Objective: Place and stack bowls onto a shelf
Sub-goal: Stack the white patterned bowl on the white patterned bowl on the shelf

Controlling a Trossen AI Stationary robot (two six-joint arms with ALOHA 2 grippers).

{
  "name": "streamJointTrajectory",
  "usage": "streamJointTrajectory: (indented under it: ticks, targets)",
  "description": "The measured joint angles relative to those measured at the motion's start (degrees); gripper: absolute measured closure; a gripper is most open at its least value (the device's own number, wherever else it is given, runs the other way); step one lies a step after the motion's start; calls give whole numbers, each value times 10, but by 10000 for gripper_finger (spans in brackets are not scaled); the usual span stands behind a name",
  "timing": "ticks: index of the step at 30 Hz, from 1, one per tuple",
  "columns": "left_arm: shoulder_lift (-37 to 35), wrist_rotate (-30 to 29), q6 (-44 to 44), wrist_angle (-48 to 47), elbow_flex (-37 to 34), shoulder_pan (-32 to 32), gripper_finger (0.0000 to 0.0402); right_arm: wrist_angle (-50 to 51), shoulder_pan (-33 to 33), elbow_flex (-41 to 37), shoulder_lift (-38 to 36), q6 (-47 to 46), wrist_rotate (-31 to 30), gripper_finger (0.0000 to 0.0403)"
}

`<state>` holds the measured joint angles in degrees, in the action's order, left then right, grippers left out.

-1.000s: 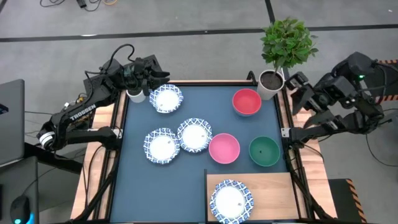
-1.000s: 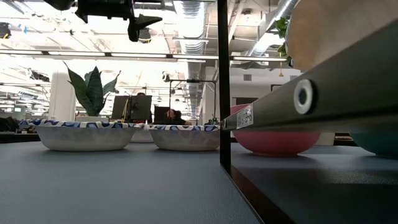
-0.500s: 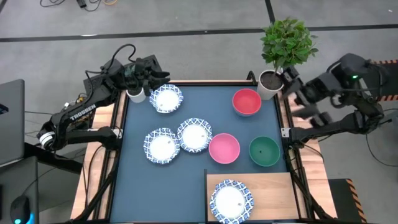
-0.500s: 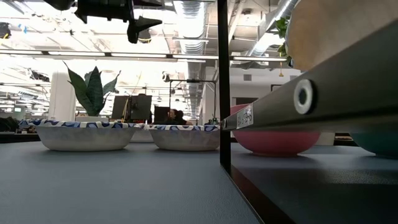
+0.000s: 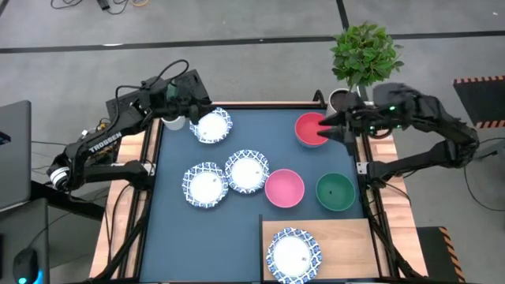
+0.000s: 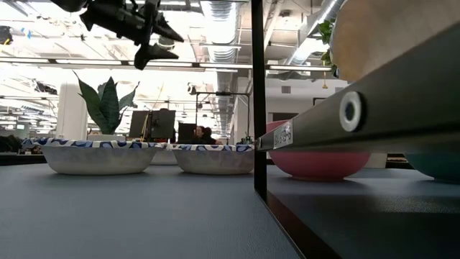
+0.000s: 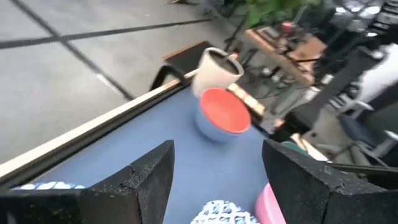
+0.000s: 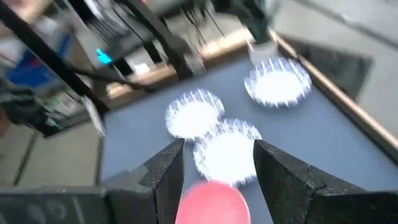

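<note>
While both arms hang above the far end of the worktop, the scene reads from left to right as follows.
Left tool: released, fingers spread, holding nothing, above the far left white bowl.
Writing: "TROSSEN" in white on the left arm; a small label on the post in the low view is too small to read.
White bowls with blue rims: four. One far left, two touching mid-worktop, one on the shelf.
Pink bowl: one, just beside the right-hand middle white bowl.
Red bowl: one, at the far right.
Green bowl: one, near the right edge, beside the pink one.
Shelf: one light wood board at the near right corner.
Right tool: released, fingers apart, empty, at the red bowl's right rim.
Plants: two, in white pots at the far left and far right corners.
Worktop: dark blue with wooden edges.
Room: grey floor; open office with ceiling lights behind.
</note>
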<state>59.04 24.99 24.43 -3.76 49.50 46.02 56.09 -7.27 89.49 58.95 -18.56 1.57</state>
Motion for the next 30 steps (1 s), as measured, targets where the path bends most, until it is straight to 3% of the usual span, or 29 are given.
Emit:
streamJointTrajectory:
  ticks: [11, 19, 25, 30]
  targets:
    - [3, -59, -3, -37, 0, 0, 174, 100, -9, 0, 34, -10, -2, 188]
    - [47, -15, -3, -60, 0, -1, 174, 143, -47, 0, 60, 9, -2, 188]
    - [76, -19, -38, -77, 0, -3, 174, 147, -73, 0, 93, 56, -2, 188]
    - [78, -64, -93, -126, 0, -3, 174, 147, -89, 0, 127, 94, 0, 188]
